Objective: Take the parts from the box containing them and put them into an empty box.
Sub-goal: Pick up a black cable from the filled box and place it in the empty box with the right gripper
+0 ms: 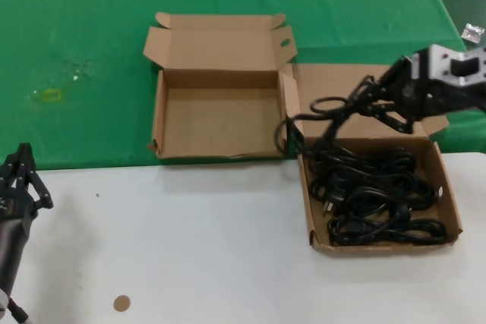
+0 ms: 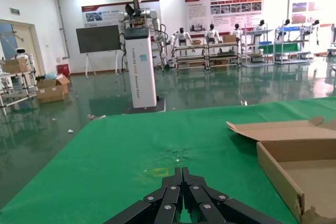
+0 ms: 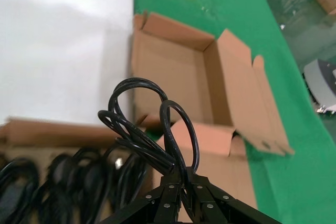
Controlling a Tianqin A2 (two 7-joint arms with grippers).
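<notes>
The box containing the parts point(image 1: 452, 206) sits at the right, with several black power cords point(image 1: 380, 195) coiled in it. My right gripper point(image 1: 380, 100) is shut on one cord bundle point(image 1: 326, 111) and holds it above that box's back left corner; its loops point(image 3: 142, 124) hang from the shut jaws in the right wrist view. The empty box point(image 1: 216, 115) lies open to the left, also seen in the right wrist view point(image 3: 173, 77). My left gripper point(image 2: 182, 174) is shut and empty, parked at the table's front left point(image 1: 23, 165).
The boxes straddle the edge between green cloth point(image 1: 83, 58) and white tabletop point(image 1: 190, 240). A small brown disc point(image 1: 121, 303) lies near the front edge. The empty box's lid point(image 1: 220, 39) stands open toward the back.
</notes>
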